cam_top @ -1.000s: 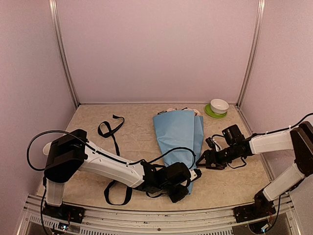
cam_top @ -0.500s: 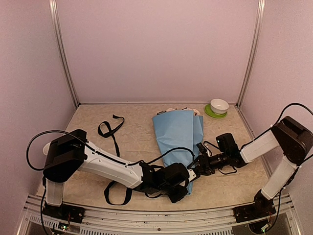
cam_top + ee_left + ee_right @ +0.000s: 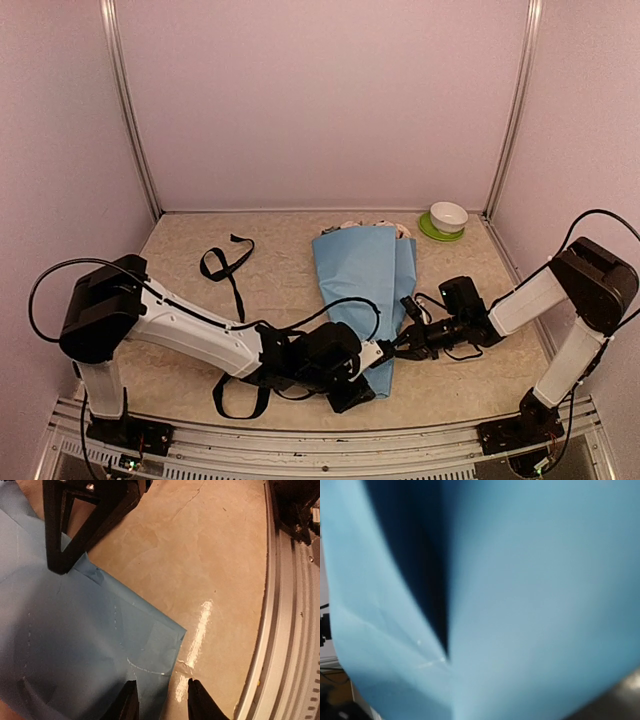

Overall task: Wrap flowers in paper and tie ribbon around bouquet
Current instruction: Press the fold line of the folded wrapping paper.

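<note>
Blue bouquet [image 3: 360,270] points its narrow tip between the hands. Right hand [image 3: 393,348] pinches its edge; left hand [image 3: 161,692] released.

a thin light blue paper sheet [image 3: 362,275] lies folded into a long cone on the bench [image 3: 290,290], wide end toward the back and an overlapping flap along its right side. pale flowers [image 3: 352,224] barely peek from the wide end. a narrow black ribbon [image 3: 222,262] lies loose left of the cone, looping toward the near edge.
</note>
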`<state>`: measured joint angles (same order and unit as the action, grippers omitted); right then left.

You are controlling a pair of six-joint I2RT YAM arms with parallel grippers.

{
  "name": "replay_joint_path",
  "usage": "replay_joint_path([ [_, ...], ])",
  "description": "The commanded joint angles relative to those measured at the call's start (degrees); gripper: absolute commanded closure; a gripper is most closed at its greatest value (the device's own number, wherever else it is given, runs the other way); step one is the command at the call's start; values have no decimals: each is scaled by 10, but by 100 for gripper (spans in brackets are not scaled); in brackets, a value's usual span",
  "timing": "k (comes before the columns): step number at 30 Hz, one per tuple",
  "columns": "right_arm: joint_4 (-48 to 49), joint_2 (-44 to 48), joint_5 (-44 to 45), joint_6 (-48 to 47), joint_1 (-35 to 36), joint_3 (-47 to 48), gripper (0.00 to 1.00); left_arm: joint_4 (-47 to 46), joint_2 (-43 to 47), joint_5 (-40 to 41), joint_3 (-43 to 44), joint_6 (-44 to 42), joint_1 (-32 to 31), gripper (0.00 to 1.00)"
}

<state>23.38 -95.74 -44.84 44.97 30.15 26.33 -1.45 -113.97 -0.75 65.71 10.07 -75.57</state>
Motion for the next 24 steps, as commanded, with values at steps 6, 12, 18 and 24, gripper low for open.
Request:
replay_joint_path([
  [6, -38, -2, 1, -34, 6, 13, 100, -103, 89, -73, -61, 47, 93, 64],
  [12, -47, -5, 6, -38, 6, 17, 100, 54, -23, -1, 39, 54, 90, 84],
  [18, -71, 2, 18, -55, 5, 19, 100, 0, 32, -10, -74, 105, 98, 85],
  [24, -84, 2, 26, -62, 4, 24, 100, -24, 56, -24, -152, 153, 90, 85],
])
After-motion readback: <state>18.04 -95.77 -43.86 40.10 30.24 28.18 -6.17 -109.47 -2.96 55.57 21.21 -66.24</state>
